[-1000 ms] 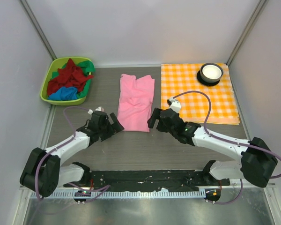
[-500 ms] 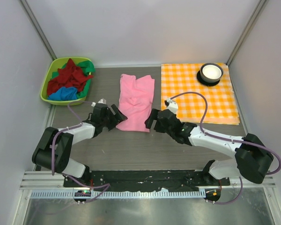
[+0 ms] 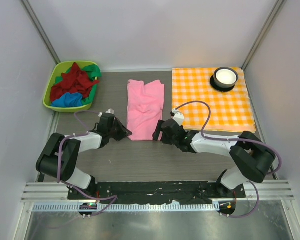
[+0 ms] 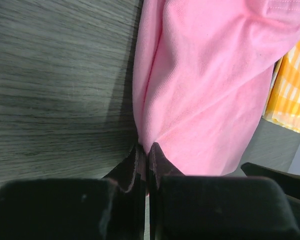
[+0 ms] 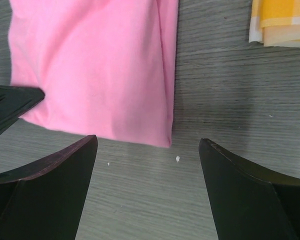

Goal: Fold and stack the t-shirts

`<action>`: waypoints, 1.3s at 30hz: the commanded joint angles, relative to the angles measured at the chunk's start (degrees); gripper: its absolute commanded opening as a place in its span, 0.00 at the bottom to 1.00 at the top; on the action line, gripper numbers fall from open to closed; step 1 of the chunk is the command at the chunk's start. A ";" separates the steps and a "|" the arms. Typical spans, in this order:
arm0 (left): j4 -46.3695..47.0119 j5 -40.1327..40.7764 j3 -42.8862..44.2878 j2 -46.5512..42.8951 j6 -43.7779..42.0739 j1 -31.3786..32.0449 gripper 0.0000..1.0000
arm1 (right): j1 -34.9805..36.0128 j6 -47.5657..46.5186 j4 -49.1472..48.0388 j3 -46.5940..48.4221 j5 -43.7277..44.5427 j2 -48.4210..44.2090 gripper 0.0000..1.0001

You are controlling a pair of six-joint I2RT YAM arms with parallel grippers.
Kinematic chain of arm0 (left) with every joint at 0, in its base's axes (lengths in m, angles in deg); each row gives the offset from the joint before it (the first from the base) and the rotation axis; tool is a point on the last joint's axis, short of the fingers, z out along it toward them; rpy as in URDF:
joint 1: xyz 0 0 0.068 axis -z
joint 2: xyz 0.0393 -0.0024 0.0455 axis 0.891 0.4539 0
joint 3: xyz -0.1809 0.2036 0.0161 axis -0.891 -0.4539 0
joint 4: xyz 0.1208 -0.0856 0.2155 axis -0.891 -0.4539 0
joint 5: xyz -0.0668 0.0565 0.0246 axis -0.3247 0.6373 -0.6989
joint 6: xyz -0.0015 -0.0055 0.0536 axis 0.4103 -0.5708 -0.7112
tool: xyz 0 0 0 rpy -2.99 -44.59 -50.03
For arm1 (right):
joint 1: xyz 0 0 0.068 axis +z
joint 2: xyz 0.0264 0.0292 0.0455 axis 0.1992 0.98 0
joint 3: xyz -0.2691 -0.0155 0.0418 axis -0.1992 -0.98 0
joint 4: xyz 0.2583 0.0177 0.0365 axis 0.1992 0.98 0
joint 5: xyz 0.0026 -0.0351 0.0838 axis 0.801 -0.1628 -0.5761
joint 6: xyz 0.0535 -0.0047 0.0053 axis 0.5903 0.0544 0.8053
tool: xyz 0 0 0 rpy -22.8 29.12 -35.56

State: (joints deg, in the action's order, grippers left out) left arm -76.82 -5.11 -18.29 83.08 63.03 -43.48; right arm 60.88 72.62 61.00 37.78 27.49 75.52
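A light pink t-shirt (image 3: 146,107), folded into a long strip, lies flat on the table's middle. My left gripper (image 3: 126,133) is at its near left corner. The left wrist view shows that gripper (image 4: 147,150) shut, with the pink cloth (image 4: 205,90) pinched between its tips. My right gripper (image 3: 159,132) sits at the near right corner. Its jaws (image 5: 149,140) stand wide open, astride that corner of the pink shirt (image 5: 90,65), with nothing held. Dark red (image 3: 72,82), green (image 3: 92,70) and bright blue (image 3: 67,100) t-shirts lie crumpled in the basket.
The green basket (image 3: 49,97) stands at the far left. An orange-and-white checked cloth (image 3: 212,105) covers the far right and carries a white bowl (image 3: 225,76) on a dark coaster. Its edge (image 5: 280,20) lies just right of the pink shirt.
My left gripper has moved up to the shirt's near left corner and shut on it. My right gripper has come down to the near right corner and stays open.
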 commanded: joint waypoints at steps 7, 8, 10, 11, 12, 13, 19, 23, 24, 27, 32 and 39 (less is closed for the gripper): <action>-8.45 -0.12 -4.04 -1.42 -1.48 0.25 0.00 | 0.18 1.32 -8.73 2.58 -0.77 8.16 0.79; -8.36 -0.20 -4.31 -1.68 -1.40 0.33 0.00 | 0.18 1.49 -9.08 2.58 -1.12 8.52 0.76; -8.45 -0.03 -4.57 -2.12 -1.22 0.25 0.00 | 0.18 1.93 -9.69 2.41 -1.83 9.14 0.65; -8.53 0.15 -4.66 -2.30 -1.13 0.33 0.00 | 0.18 2.19 -9.70 2.32 -2.18 9.92 0.61; -8.45 0.06 -4.92 -2.39 -1.05 0.25 0.00 | 0.18 2.28 -9.61 2.23 -2.62 10.28 0.52; -8.27 0.06 -5.01 -2.74 -0.96 0.25 0.00 | 0.18 2.46 -9.44 2.32 -2.79 10.54 0.48; -7.40 -0.29 -6.07 -3.88 -0.52 0.33 0.00 | 0.18 2.90 -8.82 1.09 -2.80 11.42 0.16; -6.17 -1.43 -8.26 -5.90 -0.34 0.42 0.00 | 1.06 2.81 -7.86 0.04 -0.34 10.55 0.01; -5.90 -1.61 -8.79 -6.60 -0.34 0.51 0.00 | 1.32 2.90 -6.72 -0.14 0.36 9.76 0.01; -6.42 -1.87 -10.72 -9.24 -0.25 0.60 0.00 | 3.26 3.16 -4.78 -1.63 3.26 7.48 0.01; -7.74 -1.35 -14.85 -15.02 1.68 3.23 0.00 | 9.22 7.01 -1.10 -5.93 8.08 2.65 0.01; -17.92 1.55 -19.34 -31.34 6.07 7.62 0.00 | 22.13 15.71 11.82 -8.84 17.93 -5.71 0.01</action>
State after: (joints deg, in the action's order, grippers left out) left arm -82.07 -6.95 -34.77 60.66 66.99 -37.95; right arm 76.44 81.63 61.79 30.33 36.14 74.28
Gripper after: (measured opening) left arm 0.026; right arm 0.051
